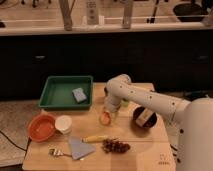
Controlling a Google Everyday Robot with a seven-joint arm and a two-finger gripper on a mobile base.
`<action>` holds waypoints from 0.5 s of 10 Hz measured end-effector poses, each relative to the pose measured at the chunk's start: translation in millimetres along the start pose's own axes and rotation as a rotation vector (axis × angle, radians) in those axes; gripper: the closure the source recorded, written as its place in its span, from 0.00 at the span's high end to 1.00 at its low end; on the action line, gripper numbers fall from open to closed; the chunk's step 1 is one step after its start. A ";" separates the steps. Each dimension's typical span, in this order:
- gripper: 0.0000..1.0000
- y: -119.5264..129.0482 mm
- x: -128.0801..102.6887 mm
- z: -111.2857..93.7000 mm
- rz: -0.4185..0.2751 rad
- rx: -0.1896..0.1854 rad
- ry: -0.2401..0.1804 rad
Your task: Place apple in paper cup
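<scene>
The apple (104,119), small and orange-yellow, is at the middle of the wooden table (150,152). My gripper (108,113) points down right at the apple, touching or just over its top right side. The paper cup (63,124), short and cream-white, stands to the left of the apple, next to the orange bowl (41,127). The cup and the apple are well apart.
A green tray (60,93) with a grey-blue sponge (79,94) sits at the back left. A banana (96,138), dark grapes (116,146), a grey napkin (80,148) and a fork (56,151) lie near the front. A dark bowl (145,118) is right of the arm.
</scene>
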 end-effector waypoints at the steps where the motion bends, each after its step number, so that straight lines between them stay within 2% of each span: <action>1: 0.00 -0.5 -1.0 0.9 -0.002 -0.003 -0.003; 5: 0.00 0.7 -4.2 1.3 -0.009 -0.012 -0.010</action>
